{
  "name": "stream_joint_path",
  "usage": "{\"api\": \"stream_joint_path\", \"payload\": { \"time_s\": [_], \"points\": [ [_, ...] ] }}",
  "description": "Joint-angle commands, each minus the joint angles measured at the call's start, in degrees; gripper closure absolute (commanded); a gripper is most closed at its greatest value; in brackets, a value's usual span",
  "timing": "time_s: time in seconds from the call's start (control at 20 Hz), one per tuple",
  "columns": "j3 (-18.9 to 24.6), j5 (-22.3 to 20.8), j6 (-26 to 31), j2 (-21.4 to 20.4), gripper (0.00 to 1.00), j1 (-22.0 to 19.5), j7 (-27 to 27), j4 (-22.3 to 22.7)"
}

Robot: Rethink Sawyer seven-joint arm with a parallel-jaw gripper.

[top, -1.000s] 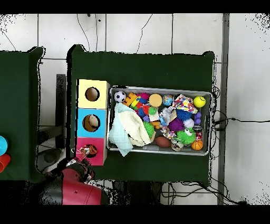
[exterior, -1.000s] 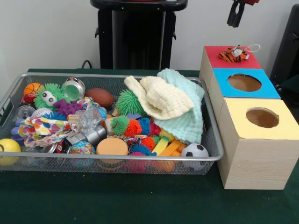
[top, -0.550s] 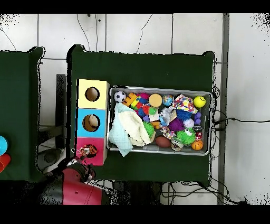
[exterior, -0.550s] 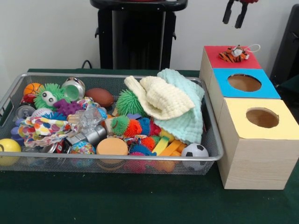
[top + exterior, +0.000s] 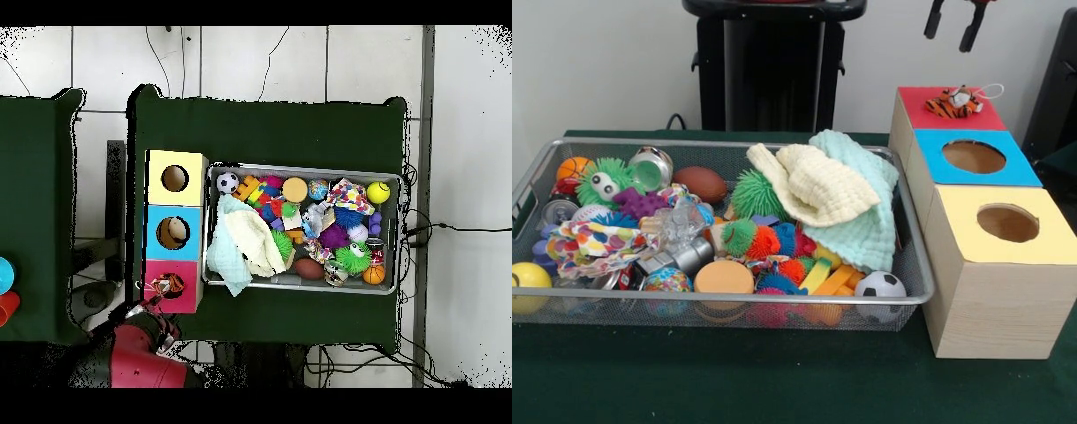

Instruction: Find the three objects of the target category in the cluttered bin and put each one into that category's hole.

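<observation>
With jaws spread and empty, the gripper (image 5: 951, 23) hangs high above the tiger (image 5: 953, 102) on the red box (image 5: 911, 101); aim squarely over its hole.

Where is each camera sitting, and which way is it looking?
Front view: sits across the table, looking down at an angle at the mesh bin and boxes; only the open gripper shows, at the top edge.
Overhead view: hangs above, looking straight down; the red arm shows at the bottom.
Shared: bin, soccer ball, toy tiger on the red box.
</observation>
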Motion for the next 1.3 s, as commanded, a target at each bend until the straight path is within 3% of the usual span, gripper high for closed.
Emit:
{"api": "stream_joint_path", "payload": {
  "time_s": [0.05,0.6,0.75,0.8,1.15,1.3],
  "points": [
    [0.8,0.4,1.2,1.9,0.00,0.1,13.9,-3.4],
    [-0.5,-0.2,4.5,2.9,0.00,0.1,13.8,-4.9],
    [-0.4,0.3,2.8,3.3,0.00,0.3,14.2,-4.3],
    [-0.3,0.6,2.4,3.5,1.00,0.3,14.4,-4.0],
    [0.6,2.4,-0.6,6.0,1.00,0.5,16.7,-3.7],
    [5.1,3.9,-7.6,7.2,1.00,-2.5,15.2,-0.9]
  ]
}}
